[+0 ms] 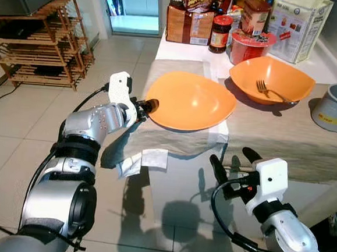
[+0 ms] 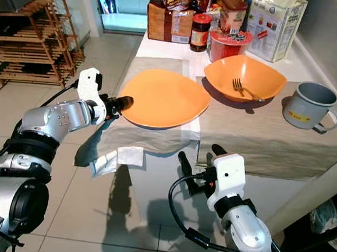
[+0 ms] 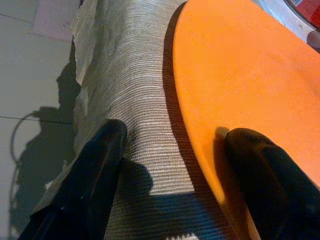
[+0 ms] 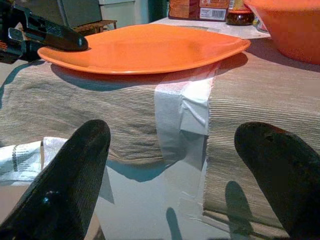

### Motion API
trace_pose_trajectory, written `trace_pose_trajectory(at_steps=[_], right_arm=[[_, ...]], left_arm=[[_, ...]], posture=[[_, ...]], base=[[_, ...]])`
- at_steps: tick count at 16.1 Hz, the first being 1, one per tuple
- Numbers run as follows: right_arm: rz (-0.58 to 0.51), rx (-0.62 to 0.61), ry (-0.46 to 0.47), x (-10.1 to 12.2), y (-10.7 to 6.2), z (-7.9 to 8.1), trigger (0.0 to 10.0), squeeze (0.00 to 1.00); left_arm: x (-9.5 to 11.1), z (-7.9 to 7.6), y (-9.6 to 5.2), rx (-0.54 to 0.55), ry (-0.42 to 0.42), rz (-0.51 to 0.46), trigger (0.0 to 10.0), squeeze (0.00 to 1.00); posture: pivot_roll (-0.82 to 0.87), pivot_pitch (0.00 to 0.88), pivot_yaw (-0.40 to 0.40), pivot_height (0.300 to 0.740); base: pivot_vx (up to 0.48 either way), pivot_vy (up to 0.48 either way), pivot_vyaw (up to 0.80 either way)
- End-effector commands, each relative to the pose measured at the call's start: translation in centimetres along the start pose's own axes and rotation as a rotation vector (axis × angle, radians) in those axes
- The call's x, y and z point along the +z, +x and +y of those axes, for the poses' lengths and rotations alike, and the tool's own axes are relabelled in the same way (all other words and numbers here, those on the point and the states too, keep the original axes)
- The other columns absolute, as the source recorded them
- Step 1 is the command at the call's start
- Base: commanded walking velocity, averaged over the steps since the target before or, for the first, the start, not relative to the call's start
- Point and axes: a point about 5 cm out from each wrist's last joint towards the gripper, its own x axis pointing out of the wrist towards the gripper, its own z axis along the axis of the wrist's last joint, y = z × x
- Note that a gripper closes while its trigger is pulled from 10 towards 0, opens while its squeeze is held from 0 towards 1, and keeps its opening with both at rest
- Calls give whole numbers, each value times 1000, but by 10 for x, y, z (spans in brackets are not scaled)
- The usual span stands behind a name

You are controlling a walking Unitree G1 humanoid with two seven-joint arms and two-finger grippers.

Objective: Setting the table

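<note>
The left end effector point(image 1: 149, 107) sits at the 9 o'clock rim of the orange plate point(image 1: 189, 99), fingers parted, one over the rim and one over the beige placemat point(image 3: 145, 100) beside it; it is not yet clamped. The plate lies on the table point(image 1: 180, 51) near its front edge, with the orange bowl point(image 1: 271, 78) at about 2 o'clock from it. The right end effector point(image 1: 231, 160) hovers open at the table edge, at roughly 5 o'clock from the plate.

The plate looks stiff, light and smooth (likely plastic, so slippery), and the thin rim is the sensible place to pinch.

Count: one plate, one bowl, one fork point(image 1: 269, 91) inside the bowl, one grey mug point(image 1: 334, 107), two placemats.
</note>
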Motion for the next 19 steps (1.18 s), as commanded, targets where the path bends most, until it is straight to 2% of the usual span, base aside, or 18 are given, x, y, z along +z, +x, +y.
trace_pose_trajectory(at_steps=[1,4,7,11,15,19], right_arm=[[-18,7,-8,6,-2,3,10000,0],[-15,6,-7,6,-3,3,10000,0],[-11,3,-8,5,-2,1,10000,0],[-9,2,-8,5,-3,1,10000,0],[-9,1,-6,4,-4,3,10000,0],[-8,1,-4,3,-4,4,10000,0]], left_arm=[[3,-2,1,-3,2,-2,10000,0],[5,-9,3,-44,-53,-10,10000,0],[8,-16,5,-71,-70,-22,10000,0],[9,-27,7,-110,-46,-32,10000,0],[17,-41,6,-152,12,-57,10000,0],[11,-45,9,-159,42,-46,10000,0]], posture=[[-224,0,109,735],[-226,0,109,735],[-230,0,108,735],[-231,0,109,735],[-230,0,110,735],[-230,0,112,735]], base=[[0,0,0],[0,0,0],[0,0,0],[0,0,0],[0,0,0],[0,0,0]])
